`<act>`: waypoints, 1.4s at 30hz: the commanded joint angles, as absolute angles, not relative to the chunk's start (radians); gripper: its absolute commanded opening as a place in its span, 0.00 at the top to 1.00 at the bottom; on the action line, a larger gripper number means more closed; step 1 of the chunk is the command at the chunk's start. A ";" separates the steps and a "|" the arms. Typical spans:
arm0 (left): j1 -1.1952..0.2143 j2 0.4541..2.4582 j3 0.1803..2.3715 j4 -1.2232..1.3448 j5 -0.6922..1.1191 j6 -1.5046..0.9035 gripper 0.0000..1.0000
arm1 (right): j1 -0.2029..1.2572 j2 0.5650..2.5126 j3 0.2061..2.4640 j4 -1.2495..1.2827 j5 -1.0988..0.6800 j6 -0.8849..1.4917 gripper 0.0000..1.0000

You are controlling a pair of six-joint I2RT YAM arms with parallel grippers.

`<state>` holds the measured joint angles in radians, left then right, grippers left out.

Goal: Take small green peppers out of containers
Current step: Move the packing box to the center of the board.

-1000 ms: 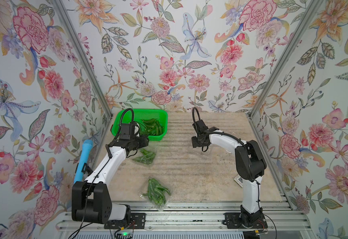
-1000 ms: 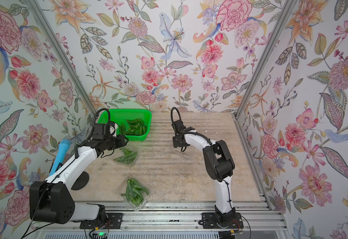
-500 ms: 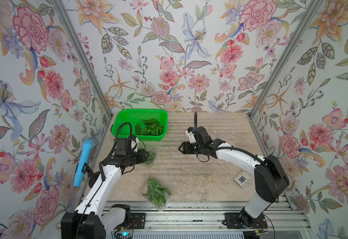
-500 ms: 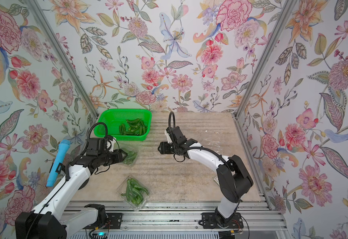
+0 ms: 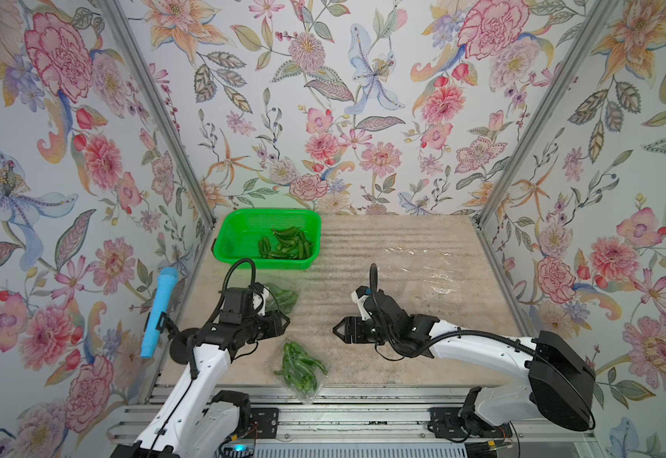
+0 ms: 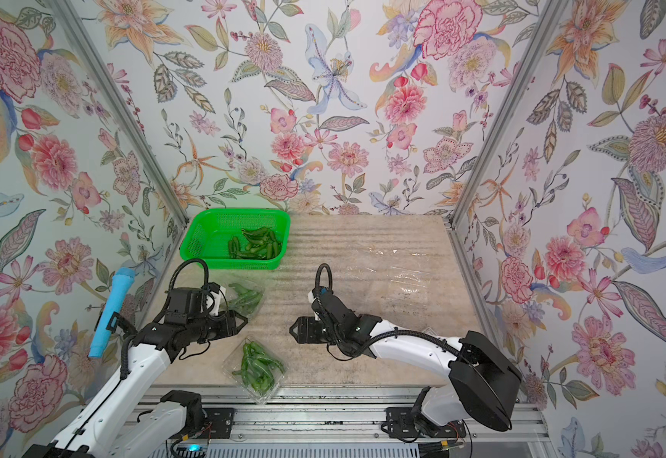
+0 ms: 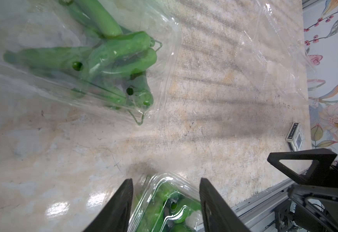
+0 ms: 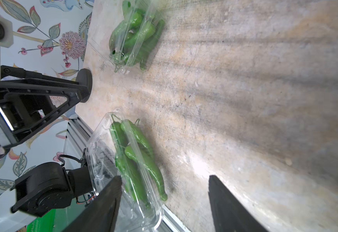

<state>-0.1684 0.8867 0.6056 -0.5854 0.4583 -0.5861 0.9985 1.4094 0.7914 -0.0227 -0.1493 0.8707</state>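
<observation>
Peppers (image 5: pixel 297 363), glossy and curved, fill a clear clamshell (image 5: pixel 304 392); left pincer (image 5: pixel 285 322) and right pincer (image 5: pixel 335 330) gape empty.

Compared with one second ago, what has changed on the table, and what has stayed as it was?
Both arms drew back toward the front edge. The left gripper left the pack beside the green basket; the right gripper left mid-table. They now face each other near the front pack, open and empty. Nothing visibly grasped or released. Both full packs, the basket and the empty packs did not move.
</observation>
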 commanded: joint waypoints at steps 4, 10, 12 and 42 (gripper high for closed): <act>-0.236 0.817 0.537 -0.529 0.382 -0.723 0.43 | 1.055 1.371 0.718 0.051 -0.092 0.965 0.29; -0.295 0.818 0.462 -0.481 0.363 -0.760 0.42 | 1.109 1.343 0.643 0.111 -0.099 1.016 0.26; -0.302 0.806 0.451 -0.476 0.355 -0.768 0.41 | 1.140 1.332 0.616 0.133 -0.081 1.045 0.26; -0.383 0.831 0.389 -0.379 0.372 -0.820 0.45 | 1.289 1.499 0.569 0.450 -0.078 1.233 0.33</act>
